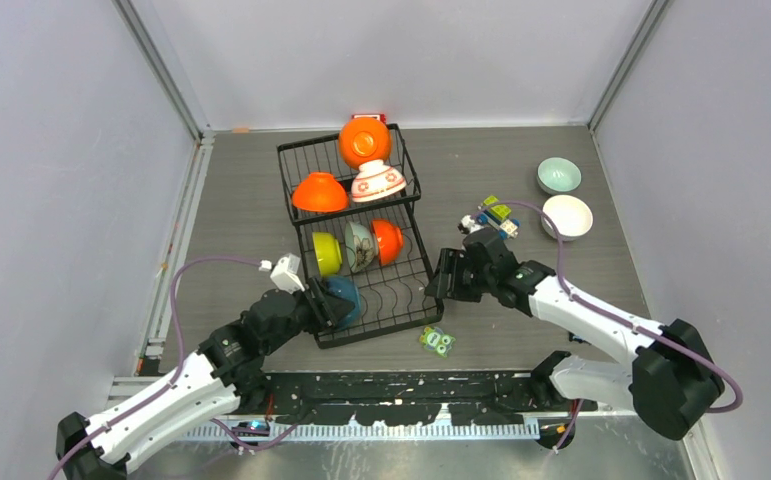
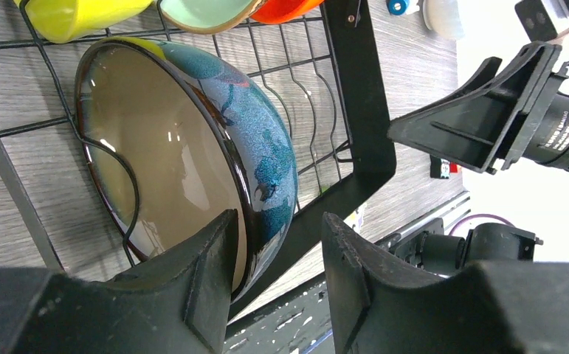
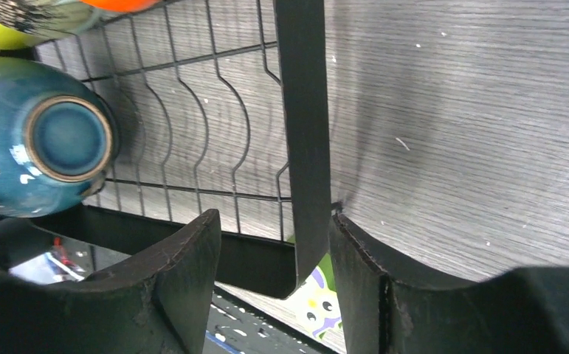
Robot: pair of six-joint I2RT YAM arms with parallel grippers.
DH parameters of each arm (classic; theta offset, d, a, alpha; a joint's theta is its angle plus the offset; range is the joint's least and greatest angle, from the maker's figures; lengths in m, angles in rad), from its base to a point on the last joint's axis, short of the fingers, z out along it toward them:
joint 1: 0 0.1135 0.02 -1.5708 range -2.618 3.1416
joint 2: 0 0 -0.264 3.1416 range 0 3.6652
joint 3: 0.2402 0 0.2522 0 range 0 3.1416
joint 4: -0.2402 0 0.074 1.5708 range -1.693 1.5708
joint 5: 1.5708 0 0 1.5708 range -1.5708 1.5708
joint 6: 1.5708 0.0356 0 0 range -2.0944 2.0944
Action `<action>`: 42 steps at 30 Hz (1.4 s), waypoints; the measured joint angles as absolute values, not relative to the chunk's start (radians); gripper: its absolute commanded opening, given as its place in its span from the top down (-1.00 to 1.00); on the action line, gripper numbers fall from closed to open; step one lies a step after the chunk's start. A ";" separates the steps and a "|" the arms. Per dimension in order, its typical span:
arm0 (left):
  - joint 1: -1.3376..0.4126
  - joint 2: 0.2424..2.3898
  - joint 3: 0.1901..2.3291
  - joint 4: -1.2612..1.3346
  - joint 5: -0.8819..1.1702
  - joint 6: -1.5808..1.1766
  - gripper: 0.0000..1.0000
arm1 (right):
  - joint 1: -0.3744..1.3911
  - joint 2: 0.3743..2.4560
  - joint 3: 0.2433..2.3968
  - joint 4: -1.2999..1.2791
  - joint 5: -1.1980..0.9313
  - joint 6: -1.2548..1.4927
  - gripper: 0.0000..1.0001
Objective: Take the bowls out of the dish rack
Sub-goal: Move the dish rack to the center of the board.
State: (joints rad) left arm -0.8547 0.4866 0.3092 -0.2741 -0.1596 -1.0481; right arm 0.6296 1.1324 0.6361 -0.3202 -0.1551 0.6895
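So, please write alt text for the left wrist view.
The open left gripper straddles the rim of a teal bowl standing on edge in the black wire dish rack. A lime bowl and a mint bowl show at the top.

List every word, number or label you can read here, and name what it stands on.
None reads clearly.
White lettering on the right arm's black housing, seen from the left wrist, is too small and tilted to make out.
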 measured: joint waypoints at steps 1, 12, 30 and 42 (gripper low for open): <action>-0.855 0.487 0.308 -0.273 -0.159 -1.048 0.07 | 0.639 1.145 0.641 -0.325 -0.137 0.684 -0.07; -0.854 0.489 0.307 -0.270 -0.145 -1.037 -0.29 | 0.680 1.216 0.675 -0.382 0.041 0.684 0.39; -0.843 0.625 0.359 -0.225 -0.130 -0.989 -0.22 | 0.668 1.222 0.697 -0.418 0.253 0.702 0.48; -0.829 0.760 0.370 0.006 -0.043 -1.011 -0.04 | 0.626 1.160 0.660 -0.428 0.256 0.705 0.41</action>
State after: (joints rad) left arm -0.8288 0.7605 0.3698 0.0055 -0.0429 -1.0115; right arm 0.6262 1.1603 0.6598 -0.4278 0.2562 0.7048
